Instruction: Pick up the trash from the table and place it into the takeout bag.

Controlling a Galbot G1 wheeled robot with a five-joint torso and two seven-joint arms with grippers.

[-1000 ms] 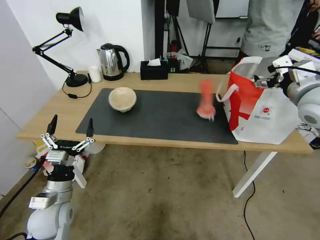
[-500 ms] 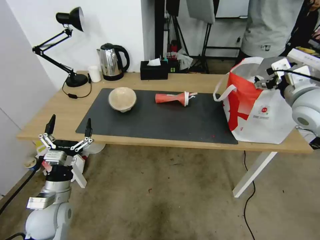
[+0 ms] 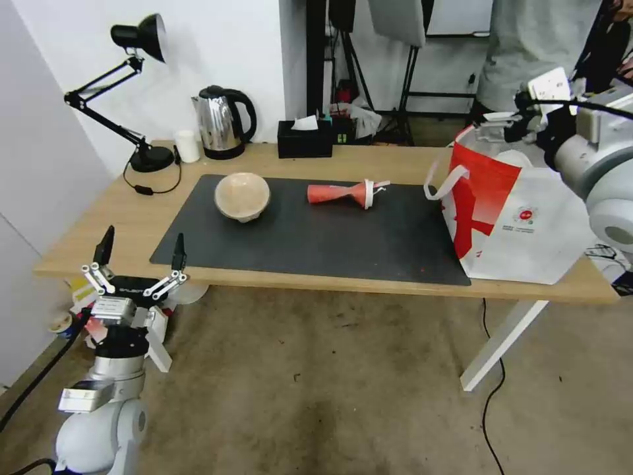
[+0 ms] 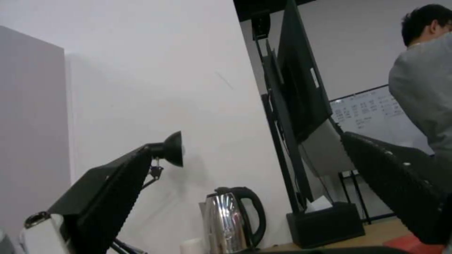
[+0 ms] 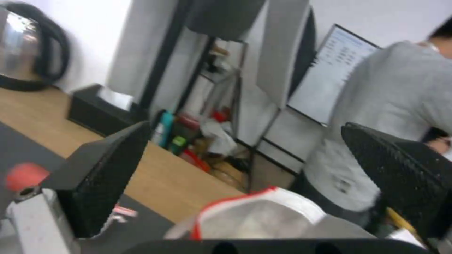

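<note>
While the red cup (image 3: 339,193) lies on its side on the bench (image 3: 395,165) mat, the right end effector (image 3: 508,125) hangs spread, empty, above the takeout bag (image 3: 521,224); the left end effector (image 3: 140,254) waits spread beside the bench edge.

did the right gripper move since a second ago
Yes. The right gripper has risen: earlier it sat level with the takeout bag mouth, now it is above the rim, fingers open.

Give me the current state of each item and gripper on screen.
red cup: on its side on the mat, lid on.
beige bowl: upright on the mat.
takeout bag: upright, mouth open.
left gripper: open, empty, beside the table edge.
right gripper: open, empty, above the bag.
</note>
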